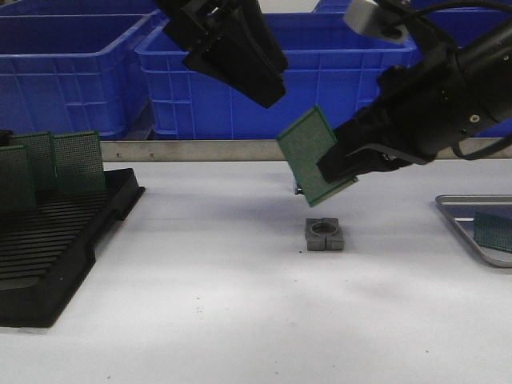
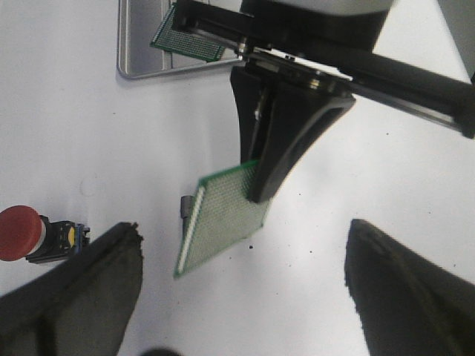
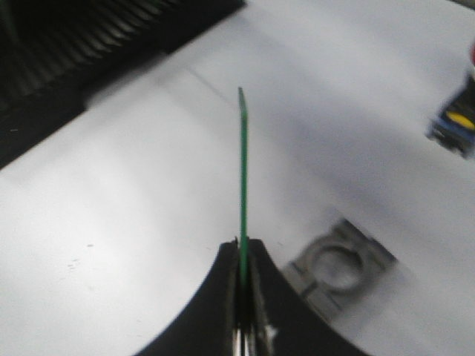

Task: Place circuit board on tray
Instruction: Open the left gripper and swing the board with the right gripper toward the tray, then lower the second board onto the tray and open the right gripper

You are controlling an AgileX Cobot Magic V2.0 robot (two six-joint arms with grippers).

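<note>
Scanning left to right: items are listed as they stand in the front view.
Rack: black slotted plastic rack [image 1: 60,248] on the white worktop [image 1: 224,320] at far left; green perforated boards [image 1: 56,164] stand upright in its slots.
Crates: blue plastic crates [image 1: 72,64] stand behind the worktop's rear edge.
Left tool: left tool [image 1: 240,68] hangs high above the worktop centre. In its wrist view the fingers [image 2: 82,297] stand wide apart with nothing between them.
Circuit board: green rectangular perforated circuit board [image 1: 314,156] is in the air, tilted, above and just left of a small grey metal block with a round bore [image 1: 324,234].
Right tool: right tool [image 1: 340,170] is clamped on the circuit board's right-hand edge; its wrist view shows the board edge-on [image 3: 242,178] between the closed fingers [image 3: 215,297].
Board axis: the board projects forward out of the right tool, towards the left of the front view and away from the tray.
Tray: shallow silver-grey metal tray with raised rim [image 1: 460,232] lies at the far right edge, well apart from the held board and lower. One green board [image 1: 492,232] already lies in it.
Key relation: tray lies to the right of and below the right tool; the right arm is the nearer one.
Judgement: the next move probably calls for carrying the board rightward, levelling it flat, then lowering inside the rim beside the board already there.
Emergency button: a red push-button unit [image 2: 22,233] sits on the worktop, seen in the left wrist view.
</note>
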